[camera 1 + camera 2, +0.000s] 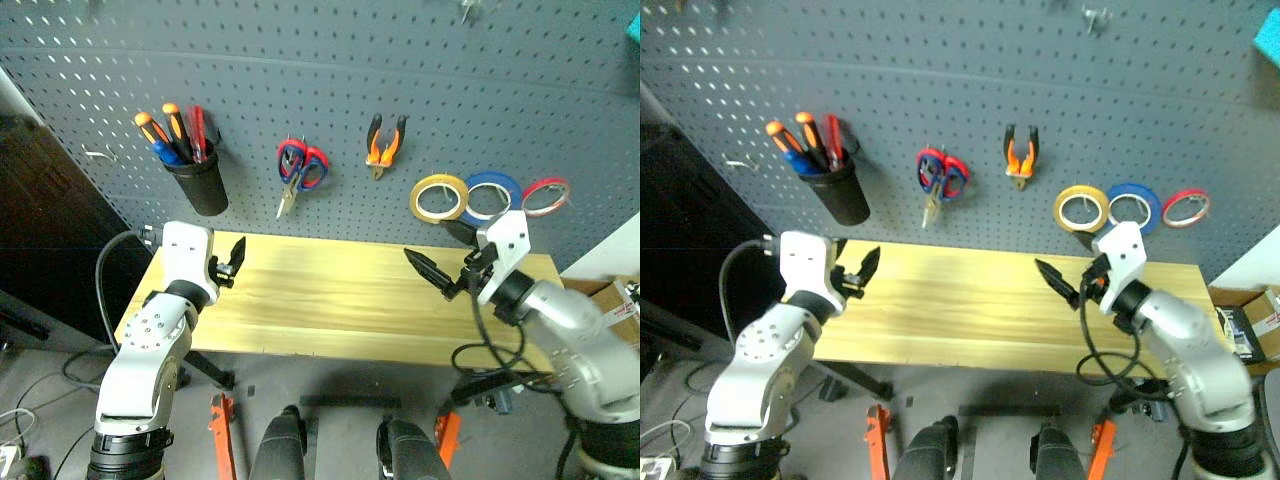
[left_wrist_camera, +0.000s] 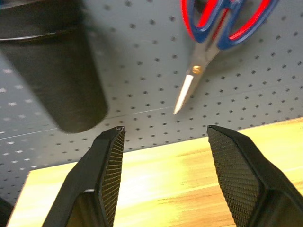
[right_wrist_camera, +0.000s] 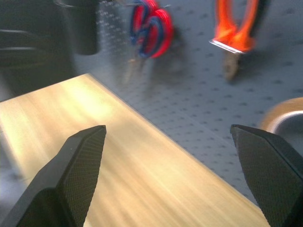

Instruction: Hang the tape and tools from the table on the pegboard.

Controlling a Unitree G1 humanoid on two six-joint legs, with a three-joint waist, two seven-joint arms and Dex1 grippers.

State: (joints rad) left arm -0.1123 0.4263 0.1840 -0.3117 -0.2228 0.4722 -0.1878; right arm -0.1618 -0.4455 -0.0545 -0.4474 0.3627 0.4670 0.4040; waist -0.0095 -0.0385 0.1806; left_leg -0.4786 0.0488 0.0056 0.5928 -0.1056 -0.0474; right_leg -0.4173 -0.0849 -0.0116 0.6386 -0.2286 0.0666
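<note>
Tan-yellow translucent tape roll (image 1: 438, 198), orange-handled pliers (image 1: 385, 142) and scissors (image 1: 298, 170) hang on the dark grey pegboard (image 1: 330, 70). Pale wooden table (image 1: 330, 300) lies bare. Both tools, left (image 1: 233, 262) and right (image 1: 440, 262), stand open, empty. The tape looks light and rigid; gripping its rim seems best.

Pegboard (image 1: 330, 80) behind table (image 1: 330, 300). Black cup (image 1: 198, 178) w/ screwdrivers (image 1: 165, 135) hangs upper left. Scissors (image 1: 298, 170) centre, pliers (image 1: 385, 143) just right. Yellow tape (image 1: 438, 198), blue tape ring (image 1: 492, 193), red tape ring (image 1: 545, 195) in row. Left gripper (image 1: 235, 262), right gripper (image 1: 440, 255) over table ends, both empty, jaws apart.
</note>
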